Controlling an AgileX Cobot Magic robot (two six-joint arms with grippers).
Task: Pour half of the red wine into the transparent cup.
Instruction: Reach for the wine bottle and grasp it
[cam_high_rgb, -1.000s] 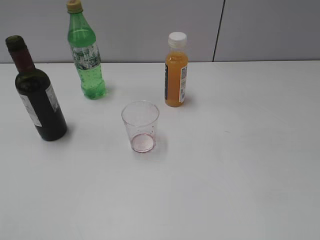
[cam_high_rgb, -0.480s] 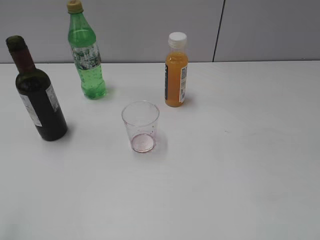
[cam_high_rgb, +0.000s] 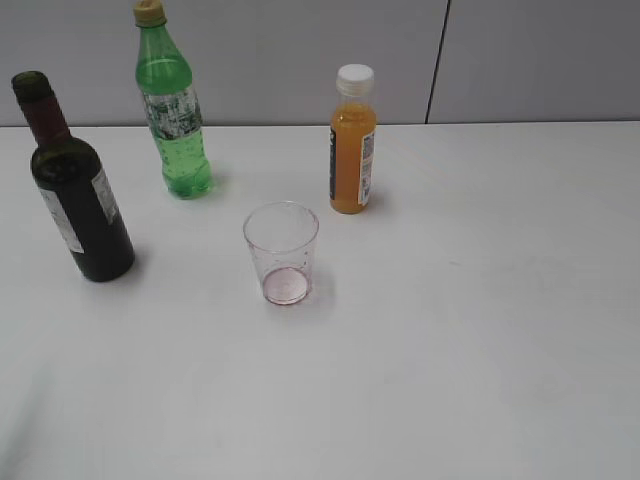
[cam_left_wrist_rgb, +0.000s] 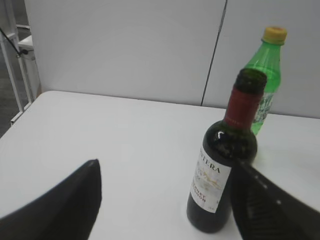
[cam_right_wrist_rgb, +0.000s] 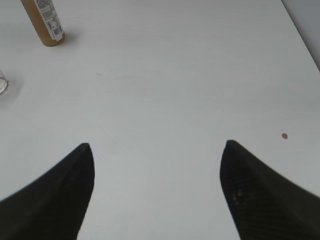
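- The left gripper (cam_left_wrist_rgb: 165, 200) has its two dark fingers (cam_left_wrist_rgb: 65, 205) spread wide apart and holds nothing.
- The wine bottle (cam_left_wrist_rgb: 222, 165) stands upright on the table (cam_left_wrist_rgb: 115, 140) ahead of the left gripper, in line with the gap between its fingers and nearer the right-hand finger. Whether that finger touches the bottle cannot be told.
- The wine bottle has dark glass, a maroon foil neck, an open mouth with no cap, and a white label.
- A green soda bottle (cam_left_wrist_rgb: 265, 75) with a yellow cap stands upright beyond the wine bottle, farther from the left gripper.
- The right gripper (cam_right_wrist_rgb: 157, 195) also has its fingers (cam_right_wrist_rgb: 55, 195) spread wide apart and holds nothing; only bare table lies between them.
- An orange juice bottle (cam_right_wrist_rgb: 44, 22) stands far ahead and to the left of the right gripper.
- The rim of the clear cup (cam_right_wrist_rgb: 2, 82) shows at the left edge of the right wrist view, ahead and left of the right gripper.
- A small red spot (cam_right_wrist_rgb: 284, 135) lies on the table just ahead of the right gripper's right-hand finger.
- In the exterior view the cup (cam_high_rgb: 281, 252) stands upright with a pinkish tinge at its base and no visible liquid level.
- Neither gripper appears in the exterior view.
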